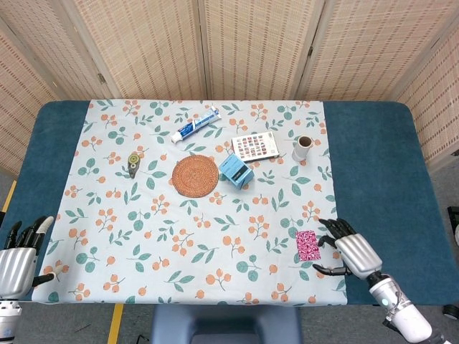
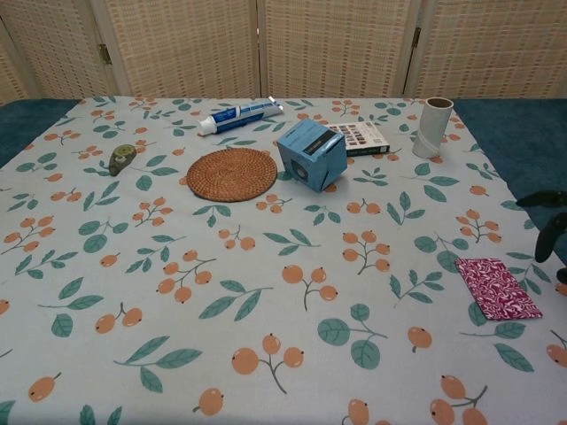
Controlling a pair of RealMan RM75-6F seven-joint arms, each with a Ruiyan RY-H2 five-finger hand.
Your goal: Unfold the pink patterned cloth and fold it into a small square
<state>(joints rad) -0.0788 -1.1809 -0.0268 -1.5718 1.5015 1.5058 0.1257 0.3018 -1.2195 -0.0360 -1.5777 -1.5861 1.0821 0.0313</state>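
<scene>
— How far along are you?

— You're just starting: your left hand (image 1: 16,251) is idling, fingers spread, holding nothing. The pink patterned cloth (image 1: 308,245) is lying folded just left of your right hand (image 1: 349,251).

— And that hand?

— Fingers apart, empty, possibly brushing the cloth's edge.
</scene>
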